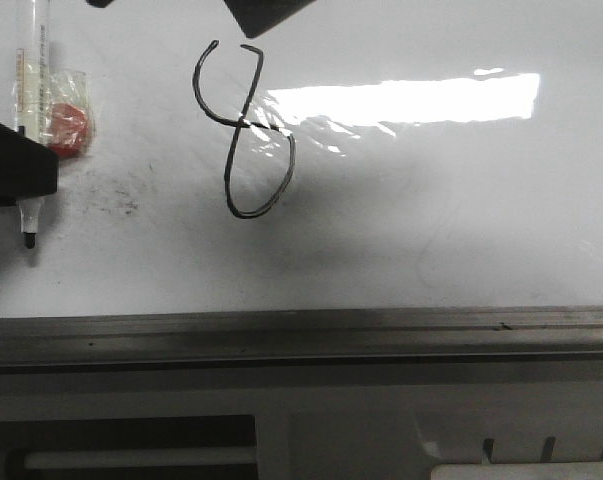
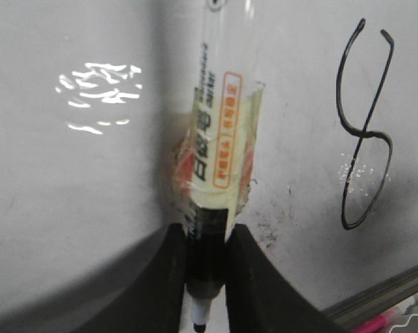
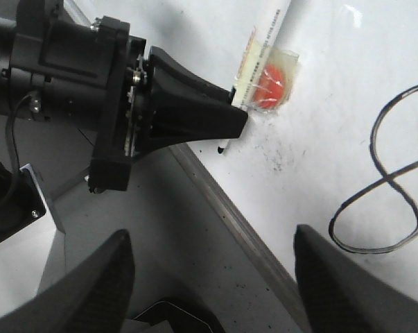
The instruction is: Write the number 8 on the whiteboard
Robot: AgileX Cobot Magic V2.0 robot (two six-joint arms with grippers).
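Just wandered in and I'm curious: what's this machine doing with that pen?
The left end effector is shut on a white marker pen beside a thin black hand-drawn number 8 on the glossy white whiteboard. The figure's top loop is not closed. The right end effector is open and empty.

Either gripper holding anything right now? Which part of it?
The left gripper clamps the marker pen low on its barrel, just above the tip. The right gripper is open and holds nothing.

Whiteboard (image 1: 431,230), grey-framed, lying flat; number 8 (image 1: 244,130) drawn on it.
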